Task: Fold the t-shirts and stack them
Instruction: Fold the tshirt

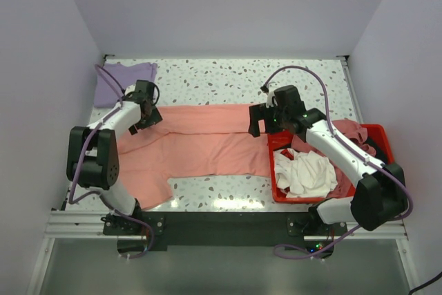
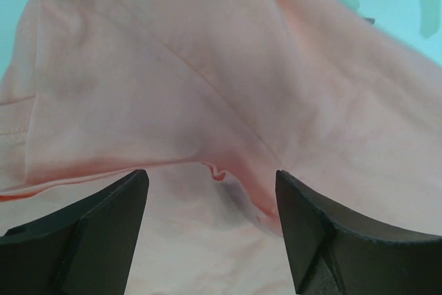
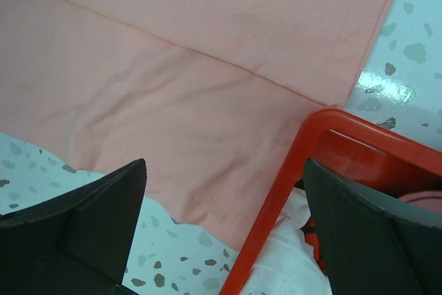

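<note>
Salmon tee [image 1: 207, 144] lies spread flat across the middle of the table [image 1: 228, 77], long side running left to right, with one sleeve trailing toward the near-left edge. We see a straight fold line along its far part, and its right edge reaches the left wall of the red bin [image 1: 378, 131].

Left gripper [image 1: 147, 112] sits over the tee's far-left part. In its wrist view the gripper [image 2: 210, 195] has its jaws spread wide with nothing between them; salmon cloth [image 2: 207, 67] rumples into a small pucker just beyond the fingertips (we cannot tell if the fingers touch it).

Right gripper [image 1: 258, 121] hangs over the tee's right end, beside the bin's far-left corner. From its wrist camera the gripper [image 3: 224, 184] is also wide open and holds nothing, with smooth cloth [image 3: 173, 67] and the bin's rim [image 3: 276, 191] below.

A lavender tee [image 1: 124, 77] lies at the far-left corner, apart from the salmon one. In the bin we see a crumpled white tee [image 1: 304, 170] at the near side and a dusty pink tee [image 1: 351, 129] at the far side.
</note>
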You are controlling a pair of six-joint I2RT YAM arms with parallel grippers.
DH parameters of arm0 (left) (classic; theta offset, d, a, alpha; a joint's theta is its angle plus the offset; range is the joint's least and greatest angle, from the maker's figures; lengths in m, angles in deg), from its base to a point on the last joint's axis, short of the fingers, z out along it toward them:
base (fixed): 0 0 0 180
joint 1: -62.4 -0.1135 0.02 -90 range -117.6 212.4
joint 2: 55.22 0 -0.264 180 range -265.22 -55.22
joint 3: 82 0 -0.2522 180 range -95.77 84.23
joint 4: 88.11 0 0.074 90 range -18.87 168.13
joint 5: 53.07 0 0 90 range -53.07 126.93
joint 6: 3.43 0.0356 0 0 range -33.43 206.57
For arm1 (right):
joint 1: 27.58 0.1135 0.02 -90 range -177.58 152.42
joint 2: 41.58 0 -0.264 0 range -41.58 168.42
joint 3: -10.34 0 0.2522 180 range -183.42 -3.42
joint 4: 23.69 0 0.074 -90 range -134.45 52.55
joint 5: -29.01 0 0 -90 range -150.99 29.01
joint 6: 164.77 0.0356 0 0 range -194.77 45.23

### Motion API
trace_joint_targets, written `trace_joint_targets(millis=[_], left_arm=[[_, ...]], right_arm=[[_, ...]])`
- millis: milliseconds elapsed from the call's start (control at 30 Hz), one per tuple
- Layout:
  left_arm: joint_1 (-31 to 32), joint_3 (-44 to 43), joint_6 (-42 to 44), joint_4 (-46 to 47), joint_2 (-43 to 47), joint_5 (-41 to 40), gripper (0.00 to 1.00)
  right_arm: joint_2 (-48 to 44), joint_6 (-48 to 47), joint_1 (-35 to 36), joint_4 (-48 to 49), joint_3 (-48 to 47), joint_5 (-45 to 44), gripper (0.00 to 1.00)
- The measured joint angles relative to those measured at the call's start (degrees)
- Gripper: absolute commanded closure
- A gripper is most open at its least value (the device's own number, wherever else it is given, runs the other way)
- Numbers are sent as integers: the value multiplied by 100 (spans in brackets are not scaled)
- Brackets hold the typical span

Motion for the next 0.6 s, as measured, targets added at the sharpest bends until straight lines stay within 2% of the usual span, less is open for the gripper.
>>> trace_joint_targets(millis=[67,167,200,367,400,467,500,567,600], left_arm=[[0,0,-7,-168,-33,-11,27],[2,2,0,-190,-31,-2,38],[2,9,-2,-195,-31,7,45],[4,13,-17,-229,-63,13,62],[4,13,-17,-236,-92,11,69],[11,13,-42,-269,-146,9,76],[22,13,-57,-289,-162,2,83],[61,13,-118,-319,-160,-13,91],[79,13,-118,-326,-153,-24,100]], right_arm=[[0,-9,0,-2,0,-31,1],[0,-13,0,-2,0,-103,1],[0,-13,0,-4,0,-109,1],[0,-13,0,-15,0,-197,1],[0,-15,0,-20,0,-223,1],[0,-15,0,-33,7,-254,1],[0,-15,0,-39,9,-256,1],[0,-15,0,-44,26,-256,1],[0,-15,0,-46,37,-256,1]])
